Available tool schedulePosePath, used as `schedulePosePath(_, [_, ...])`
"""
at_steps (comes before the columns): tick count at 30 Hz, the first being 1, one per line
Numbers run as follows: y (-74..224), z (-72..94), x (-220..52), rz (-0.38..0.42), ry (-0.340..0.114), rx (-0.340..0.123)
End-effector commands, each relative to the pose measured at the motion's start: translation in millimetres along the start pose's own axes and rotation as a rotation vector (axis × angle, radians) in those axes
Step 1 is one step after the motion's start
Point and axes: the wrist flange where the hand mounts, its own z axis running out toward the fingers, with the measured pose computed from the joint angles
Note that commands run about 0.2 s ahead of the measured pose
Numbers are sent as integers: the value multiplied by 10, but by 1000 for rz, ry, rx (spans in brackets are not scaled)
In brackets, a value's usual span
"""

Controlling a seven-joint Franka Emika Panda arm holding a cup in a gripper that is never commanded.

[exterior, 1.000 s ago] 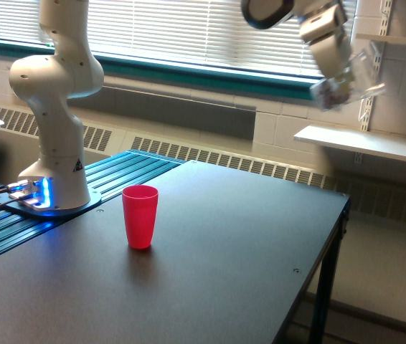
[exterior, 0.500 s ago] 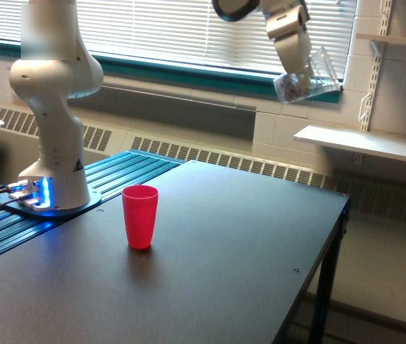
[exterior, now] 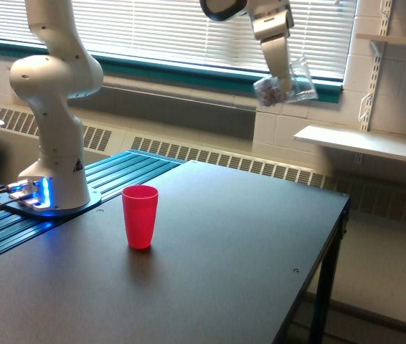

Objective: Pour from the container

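High above the table's far side, my gripper (exterior: 280, 80) is shut on the container (exterior: 287, 86), a small clear plastic cup tilted on its side with brownish-pink pieces showing through its wall. The cup's mouth points toward the exterior view's right. An opaque red cup (exterior: 140, 216) stands upright on the dark table (exterior: 246, 265), well below the container and toward the exterior view's left of it.
The arm's white base (exterior: 56, 143) stands at the exterior view's left on a blue ribbed plate (exterior: 117, 175). A white wall shelf (exterior: 364, 143) hangs at the right behind the table. The table's right edge drops off near the black leg (exterior: 325, 301).
The gripper has carried the clear cup toward the exterior view's left across the window, from near the shelf bracket to right of mid-frame. The red cup has not moved.
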Motion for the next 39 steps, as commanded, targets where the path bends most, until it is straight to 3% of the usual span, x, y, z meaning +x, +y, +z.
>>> schedulePosePath(1, [255, -42, 25, -75, -34, -43])
schedulePosePath(5, [450, 3, -8, -147, -35, -123])
schedulePosePath(8, [606, 16, -26, -123, -69, -122])
schedulePosePath(11, [771, 64, -76, -162, -75, -168])
schedulePosePath(15, [1033, 80, -175, -117, -104, -148])
schedulePosePath(26, [1744, 43, -311, -21, -131, -107])
schedulePosePath(39, [2712, -135, -408, 87, -126, -90])
